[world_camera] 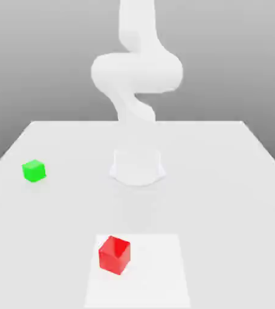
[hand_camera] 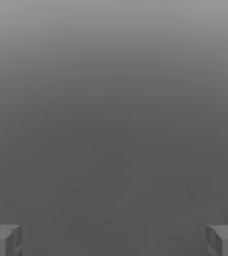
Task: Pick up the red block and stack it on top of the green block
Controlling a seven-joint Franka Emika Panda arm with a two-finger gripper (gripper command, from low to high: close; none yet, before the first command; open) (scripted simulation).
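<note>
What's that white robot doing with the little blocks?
Nothing is being held yet. The white robot arm rises from the far middle of the table, and its gripper is open with nothing between its fingers. The red block sits on the table near the front, and the green block sits apart from it, farther back toward the exterior view's left. The stacking has not started.

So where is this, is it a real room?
Probably not: it looks like a computer-made test scene. A plain white table sits before a blank grey backdrop, holding just a red block and a green block, with a smooth white robot arm behind.
</note>
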